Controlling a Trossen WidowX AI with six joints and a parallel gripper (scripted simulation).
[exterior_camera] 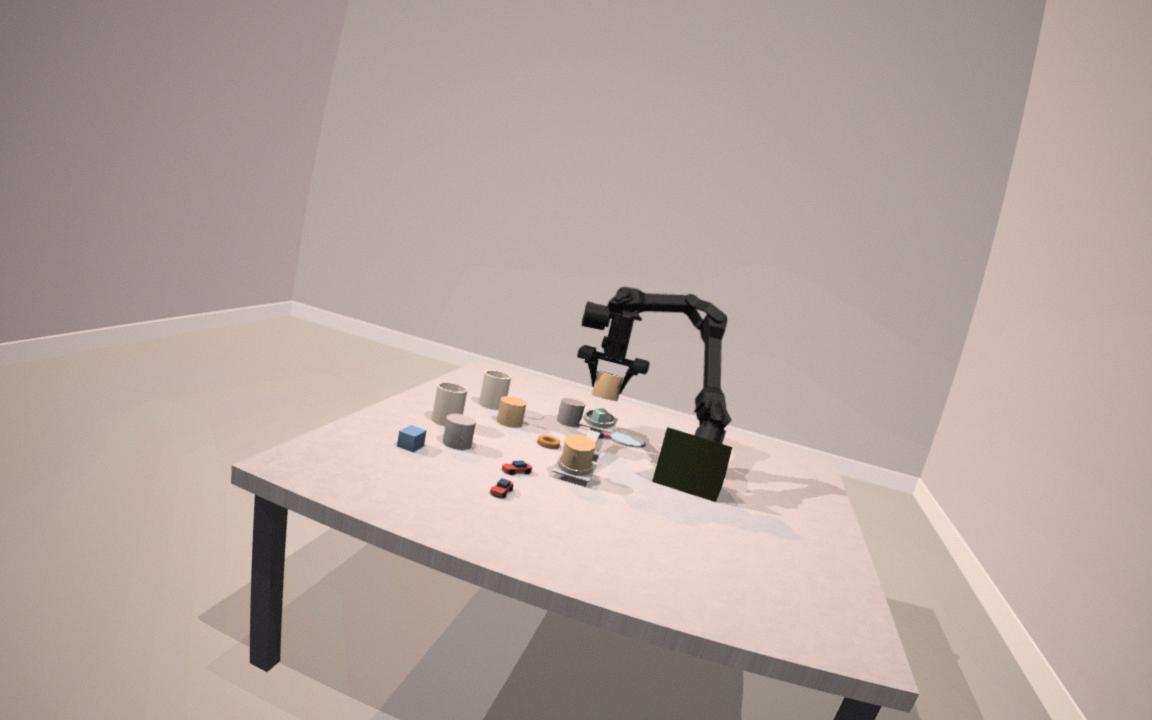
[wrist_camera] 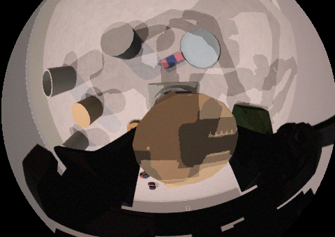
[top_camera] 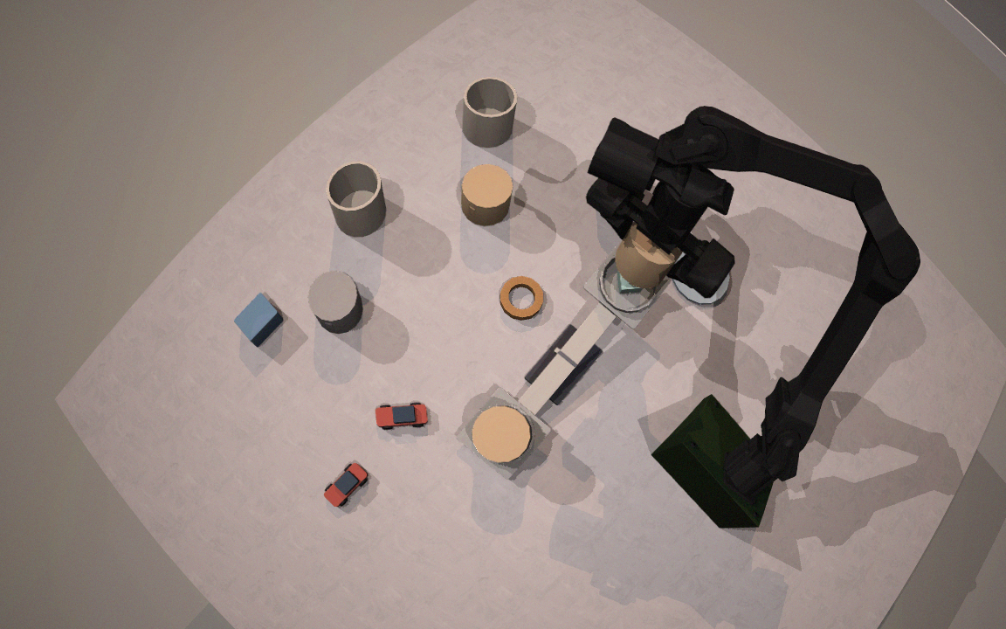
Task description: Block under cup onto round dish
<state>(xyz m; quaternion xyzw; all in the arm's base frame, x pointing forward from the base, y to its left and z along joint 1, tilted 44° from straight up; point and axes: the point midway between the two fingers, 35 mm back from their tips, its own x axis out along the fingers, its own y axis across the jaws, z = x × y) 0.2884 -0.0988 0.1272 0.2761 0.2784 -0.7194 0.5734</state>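
Observation:
My gripper (top_camera: 657, 248) (exterior_camera: 610, 371) is shut on a tan upside-down cup (top_camera: 642, 266) (exterior_camera: 606, 385) (wrist_camera: 186, 139) and holds it in the air above the far pan of the balance (top_camera: 569, 355). A small teal block (top_camera: 629, 286) (exterior_camera: 600, 415) sits uncovered on that pan, partly under the lifted cup. The second tan cup (top_camera: 500, 434) (exterior_camera: 577, 453) stands on the near pan. The round pale dish (top_camera: 700, 296) (exterior_camera: 627, 437) (wrist_camera: 200, 47) lies on the table just right of the far pan, partly hidden by a finger in the top view.
Two open grey cups (top_camera: 489, 109) (top_camera: 354, 196), a grey cylinder (top_camera: 334, 299), a tan cylinder (top_camera: 486, 192), an orange ring (top_camera: 521, 297), a blue cube (top_camera: 258, 318) and two red toy cars (top_camera: 401, 414) (top_camera: 346, 483) stand to the left. The arm's green base box (top_camera: 706, 461) is at the right.

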